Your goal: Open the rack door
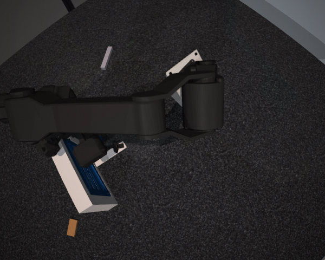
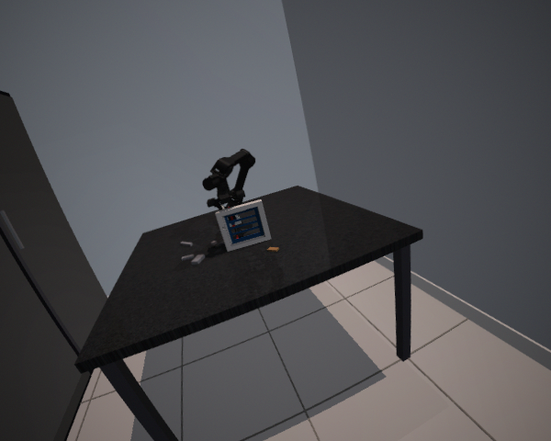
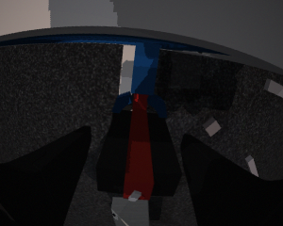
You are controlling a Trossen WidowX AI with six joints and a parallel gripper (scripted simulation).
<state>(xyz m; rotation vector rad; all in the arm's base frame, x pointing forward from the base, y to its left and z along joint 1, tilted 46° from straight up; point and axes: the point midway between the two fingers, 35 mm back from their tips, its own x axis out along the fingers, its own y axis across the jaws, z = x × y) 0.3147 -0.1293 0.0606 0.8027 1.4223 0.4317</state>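
Observation:
The white rack frame [image 1: 70,181] [image 2: 264,218] stands on the table with blue parts inside. A blue bar [image 3: 146,71] reaches out from it in the wrist view, beside a white strip [image 3: 126,71] [image 1: 102,161]. At its end are blue clips and a black block [image 3: 110,167] with a red stripe, seemingly the handle. My gripper [image 3: 137,137] is open, with one finger to each side of this block and space visible at both fingertips. Contact is not clear. In the top view my arm hides much of the handle area. The door's angle and the handle's turn cannot be told.
An orange block [image 1: 72,227] [image 2: 273,249] lies beside the rack. Several pale blocks lie on the other side, among them a long one [image 1: 106,57] and a small one [image 3: 212,127]. The arm's pale base plate [image 1: 182,65] is partly hidden under the arm.

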